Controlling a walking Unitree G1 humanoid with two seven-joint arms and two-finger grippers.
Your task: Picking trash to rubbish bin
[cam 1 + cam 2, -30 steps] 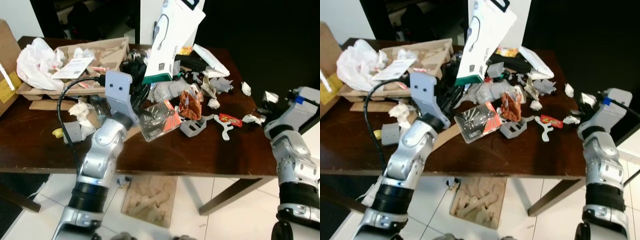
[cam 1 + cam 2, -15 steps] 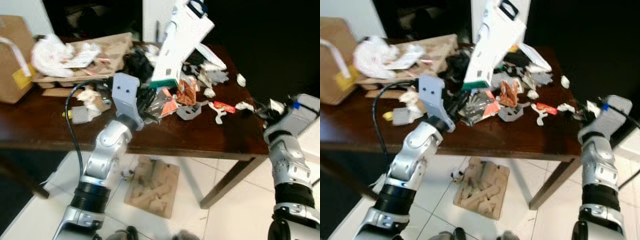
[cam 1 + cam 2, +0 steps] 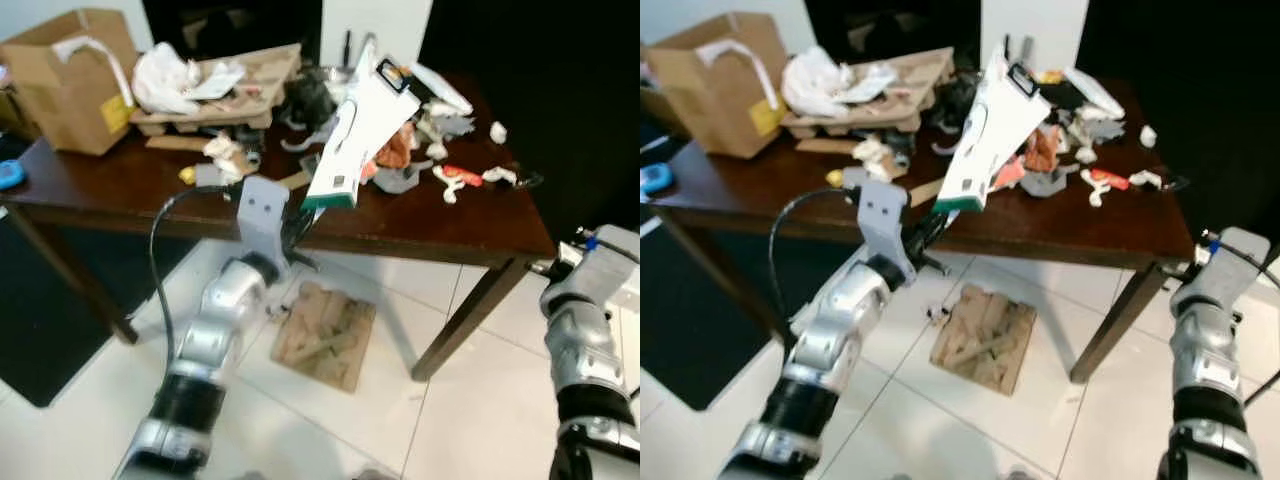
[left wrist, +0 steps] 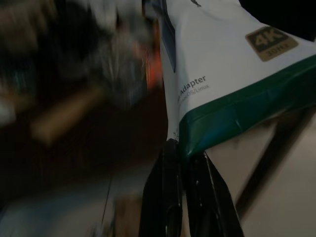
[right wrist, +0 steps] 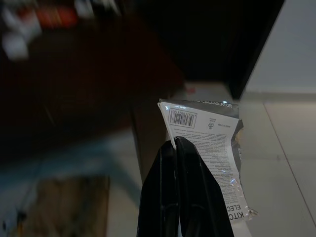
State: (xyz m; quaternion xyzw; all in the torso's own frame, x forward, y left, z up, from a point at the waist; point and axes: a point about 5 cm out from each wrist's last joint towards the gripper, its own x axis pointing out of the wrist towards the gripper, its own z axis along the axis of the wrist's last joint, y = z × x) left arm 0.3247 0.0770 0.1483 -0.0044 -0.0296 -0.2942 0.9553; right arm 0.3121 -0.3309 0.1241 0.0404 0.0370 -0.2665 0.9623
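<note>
From the head camera, the left gripper [image 3: 296,228] holds a white adapter box [image 3: 358,128] with a green bottom edge, tilted up in front of the dark wooden table [image 3: 440,225]. The table carries scattered trash, a cardboard box [image 3: 70,80] and a white plastic bag [image 3: 165,75]. A cardboard piece [image 3: 325,333] lies on the tiled floor beneath.

In the left wrist view, the 2 fingers [image 4: 165,197] clamp the box's green edge.

In the right wrist view, the right gripper [image 5: 180,158] is closed on a printed plastic wrapper [image 5: 212,153] with a barcode, beside the table's edge.
</note>
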